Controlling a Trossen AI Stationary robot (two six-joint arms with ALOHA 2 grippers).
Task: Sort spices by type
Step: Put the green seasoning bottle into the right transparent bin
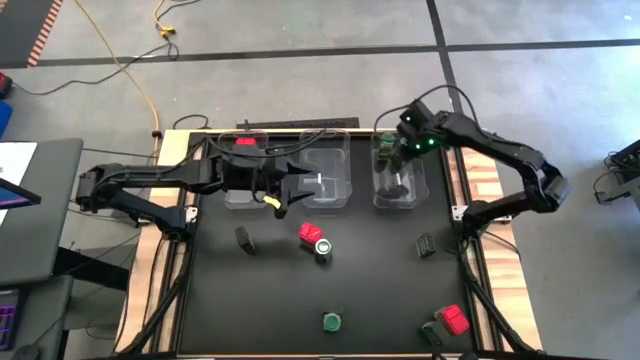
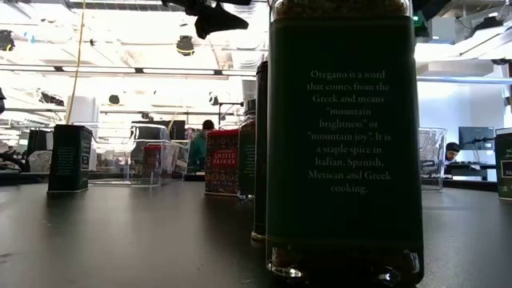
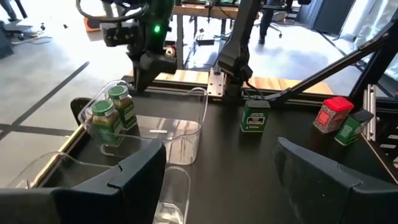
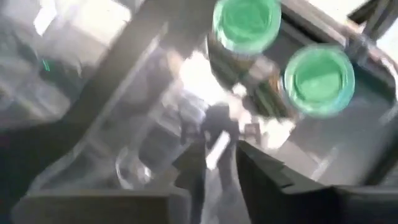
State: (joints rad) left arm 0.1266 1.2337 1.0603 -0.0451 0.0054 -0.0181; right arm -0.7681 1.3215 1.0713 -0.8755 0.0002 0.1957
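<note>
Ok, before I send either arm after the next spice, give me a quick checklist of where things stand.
1. Right bin holds two green-lidded jars: ok.
2. Right gripper clear of that bin: not ok, it hangs over it.
3. Right gripper empty: ok, nothing between its fingers; whether they are closing, cannot tell.
4. Left gripper open and empty, over the middle bin: ok.
5. Loose spices remaining, including a red-topped one: not ok.

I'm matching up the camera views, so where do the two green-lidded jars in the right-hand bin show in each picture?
High view: green-lidded jars in the upper left corner of the rightmost clear bin.
Low view: cannot make them out.
Left wrist view: left of centre, side by side.
Right wrist view: lids seen from above, upper right.
Shared landmark: the clear bin holding them.
</note>
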